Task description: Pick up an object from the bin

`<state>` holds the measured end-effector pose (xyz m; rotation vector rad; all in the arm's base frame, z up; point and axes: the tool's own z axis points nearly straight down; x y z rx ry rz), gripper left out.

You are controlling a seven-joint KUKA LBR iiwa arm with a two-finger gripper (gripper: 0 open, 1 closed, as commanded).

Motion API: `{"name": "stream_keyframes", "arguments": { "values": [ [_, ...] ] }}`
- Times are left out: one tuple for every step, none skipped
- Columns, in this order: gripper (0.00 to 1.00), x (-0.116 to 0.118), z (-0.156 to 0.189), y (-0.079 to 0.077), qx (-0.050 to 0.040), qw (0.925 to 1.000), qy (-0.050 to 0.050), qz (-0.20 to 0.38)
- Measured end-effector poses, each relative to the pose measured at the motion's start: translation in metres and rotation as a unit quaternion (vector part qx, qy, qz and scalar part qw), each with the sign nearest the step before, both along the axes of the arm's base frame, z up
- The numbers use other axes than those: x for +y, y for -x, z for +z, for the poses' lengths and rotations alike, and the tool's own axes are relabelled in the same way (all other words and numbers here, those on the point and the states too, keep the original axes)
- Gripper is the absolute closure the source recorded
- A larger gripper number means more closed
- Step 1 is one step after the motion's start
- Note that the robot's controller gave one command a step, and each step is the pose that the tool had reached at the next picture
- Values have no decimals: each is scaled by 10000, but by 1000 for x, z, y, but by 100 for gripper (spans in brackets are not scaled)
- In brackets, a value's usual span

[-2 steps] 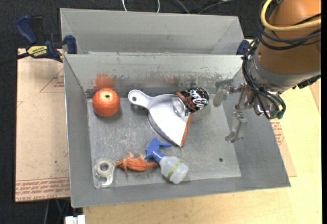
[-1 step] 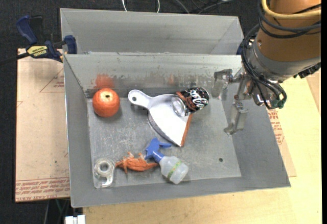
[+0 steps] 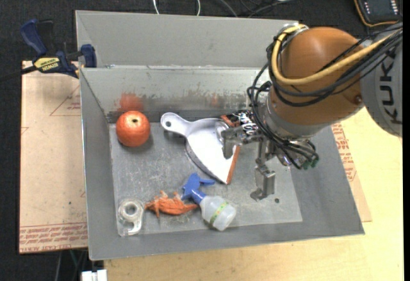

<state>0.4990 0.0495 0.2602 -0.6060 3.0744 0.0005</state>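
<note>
Camera view has the gripper (image 3: pixel 246 164) low at the right edge of the white dustpan (image 3: pixel 205 145) mid-bin (image 3: pixel 288 212), jaws apart and empty, so nothing is picked yet; closing and lifting remain

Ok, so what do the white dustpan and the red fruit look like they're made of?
The dustpan looks like smooth moulded plastic with a slight sheen; its orange lip may be rubber. The red fruit has an even, dull skin with a stem dimple, probably plastic or foam.
</note>
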Motion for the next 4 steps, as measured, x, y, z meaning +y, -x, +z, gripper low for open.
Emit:
{"name": "stream_keyframes", "arguments": {
  "values": [
    [0,-24,49,-35,-56,9775,-30,-2110],
    [0,-13,35,-3,30,9991,-17,-417],
    [0,-7,100,-37,-54,9888,-34,-1492],
    [0,1,166,-5,33,9977,-15,-670]
  ]
}}
